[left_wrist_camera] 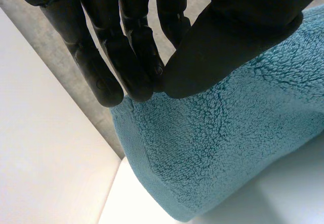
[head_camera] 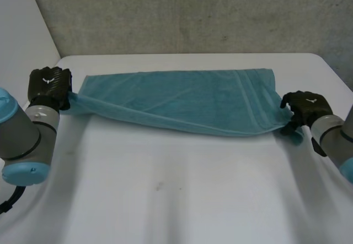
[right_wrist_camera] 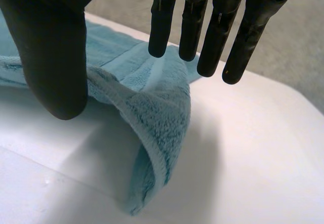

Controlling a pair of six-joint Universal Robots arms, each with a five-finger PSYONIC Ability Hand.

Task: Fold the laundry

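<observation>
Near half of the table (head_camera: 165,200) is bare, so there's room to lay the fold.

Left hand (head_camera: 49,84) is at the table's left edge. Its wrist view shows thumb (left_wrist_camera: 228,37) and fingers closed together on the towel's end: a pinch on the towel (left_wrist_camera: 228,143).

Right hand (head_camera: 305,107) is at the right edge. In its wrist view the fingers (right_wrist_camera: 191,27) are straight and well apart from the thumb (right_wrist_camera: 50,47). The towel (right_wrist_camera: 152,113) end curls between them, not clamped.

The towel (head_camera: 182,103) sits on the far half of the table, spanning hand to hand. Its near edge sags in the middle; its far edge lies flat near the table's far edge.

Step in hand looks like grabbing both ends for a fold. To do it well:
- close the right hand on its end before lifting, or that side drops
- match both grips on the same edge
- keep tension between the hands to take out the sag
- move both hands together so the edges line up

Long axis runs parallel to the table's far edge, short ends pointing at the left and right edges.
</observation>
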